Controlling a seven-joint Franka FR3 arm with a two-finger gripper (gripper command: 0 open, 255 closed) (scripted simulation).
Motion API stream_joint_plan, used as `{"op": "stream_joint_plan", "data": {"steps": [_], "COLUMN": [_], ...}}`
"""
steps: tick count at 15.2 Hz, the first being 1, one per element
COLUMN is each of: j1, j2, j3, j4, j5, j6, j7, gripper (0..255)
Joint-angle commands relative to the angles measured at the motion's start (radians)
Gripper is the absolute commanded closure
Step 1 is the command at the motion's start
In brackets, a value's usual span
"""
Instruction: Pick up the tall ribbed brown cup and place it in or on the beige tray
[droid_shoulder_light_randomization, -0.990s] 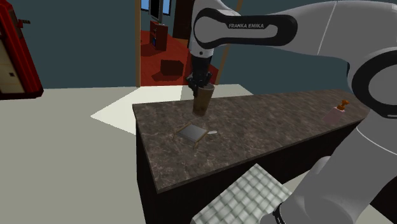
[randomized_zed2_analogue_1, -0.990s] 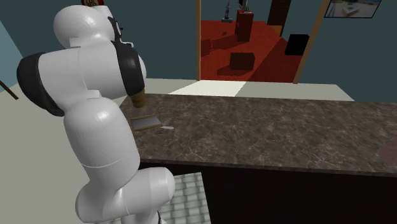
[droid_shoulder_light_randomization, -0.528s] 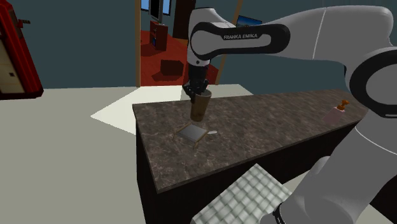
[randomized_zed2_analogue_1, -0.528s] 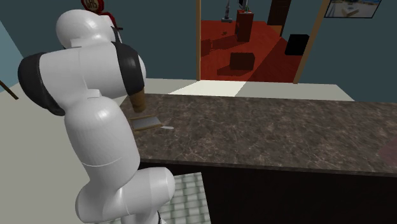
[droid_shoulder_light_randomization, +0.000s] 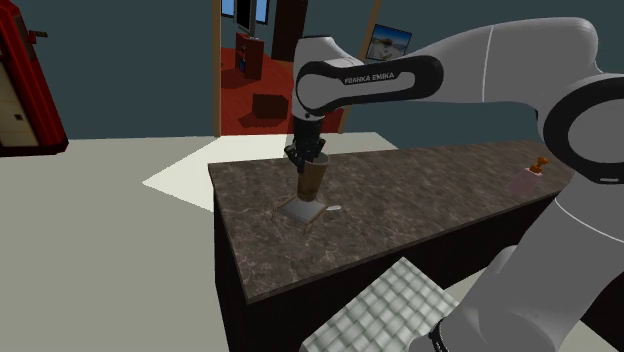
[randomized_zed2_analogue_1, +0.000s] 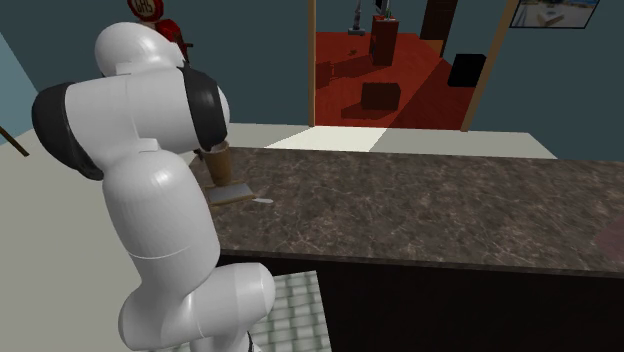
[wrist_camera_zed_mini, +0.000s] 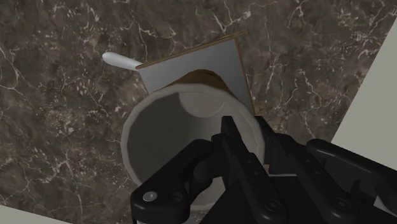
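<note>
Over the tray (droid_shoulder_light_randomization: 298, 213) at the shoulder view's left of the counter (droid_shoulder_light_randomization: 420, 190), gripper (droid_shoulder_light_randomization: 308, 160) clamps brown cup (droid_shoulder_light_randomization: 311, 181) by its rim; probably light, stiff.

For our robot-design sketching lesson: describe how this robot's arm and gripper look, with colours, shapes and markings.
The arm has rounded, glossy white links with dark bands at the joints. One dark band carries white lettering, FRANKA EMIKA. The gripper is all black, with two fingers.
</note>
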Motion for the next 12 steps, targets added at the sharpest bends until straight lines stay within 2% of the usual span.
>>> {"op": "stream_joint_plan", "data": {"steps": [1,6,12], "j1": [0.001,0.0,0.0], "j2": [0.004,0.025,0.025], "j3": [0.001,0.0,0.0], "j4": [-0.021,-0.071,-0.071], "j5": [-0.001,-0.005,-0.005], "j6": [0.025,0.096,0.096], "j7": [0.004,0.011,0.011], "gripper": [255,255,255]}}
